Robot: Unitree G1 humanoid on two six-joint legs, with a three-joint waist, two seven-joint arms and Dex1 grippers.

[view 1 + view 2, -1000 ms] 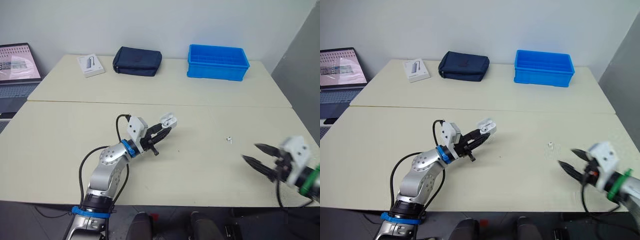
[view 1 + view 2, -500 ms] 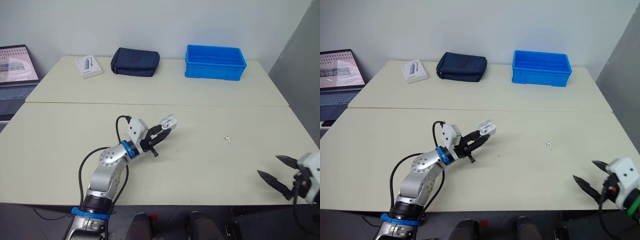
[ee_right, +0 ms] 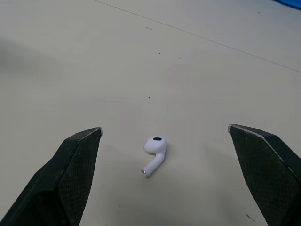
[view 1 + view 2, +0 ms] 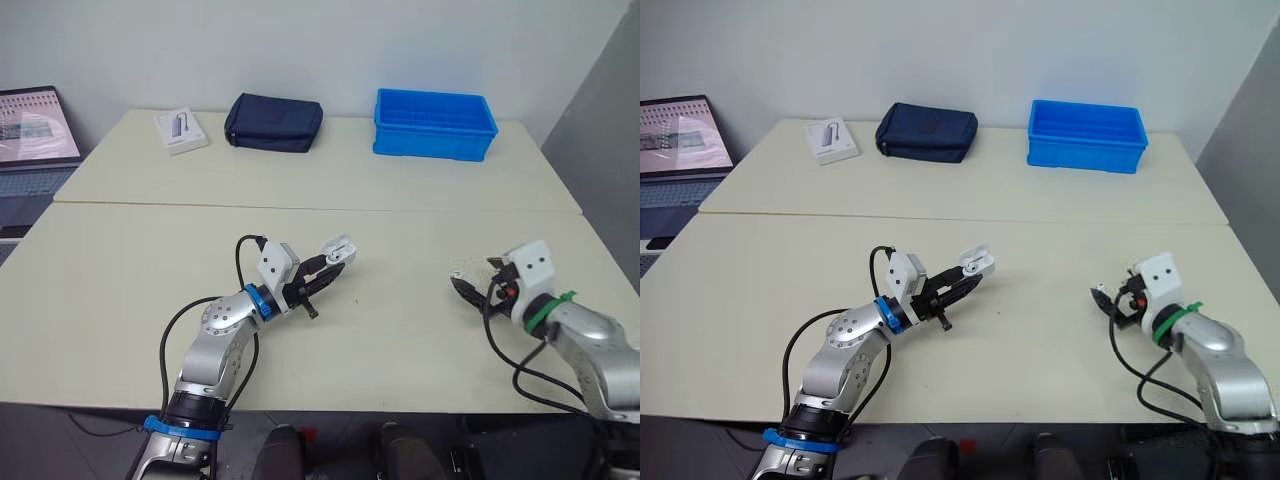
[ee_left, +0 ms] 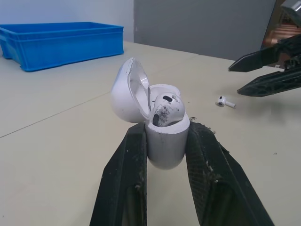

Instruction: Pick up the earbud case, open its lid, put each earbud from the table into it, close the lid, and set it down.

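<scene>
Left gripper (image 5: 164, 128) is pinching the one earbud case (image 4: 338, 247) by its lower body, a black finger pressed on either side, holding it up off the surface (image 4: 140, 290). The lid (image 5: 126, 92) is hinged open and tipped back. That's one earbud (image 5: 165, 106) seated in the case, its rounded head poking up from the body.

Over on the right, a second earbud (image 3: 154, 154) lies loose on the surface, well apart from the case. So two earbuds in all: one in, one out. The right gripper (image 3: 164, 128) is spread wide and hangs low just above the surface, with the loose earbud between its two fingers and clear of both.

At the far side of the surface, four things in a row: one open laptop (image 4: 35, 130) at the robot's far left, one flat white box (image 4: 181, 130), one dark blue pouch (image 4: 274, 122) and one blue bin (image 4: 434, 124).
</scene>
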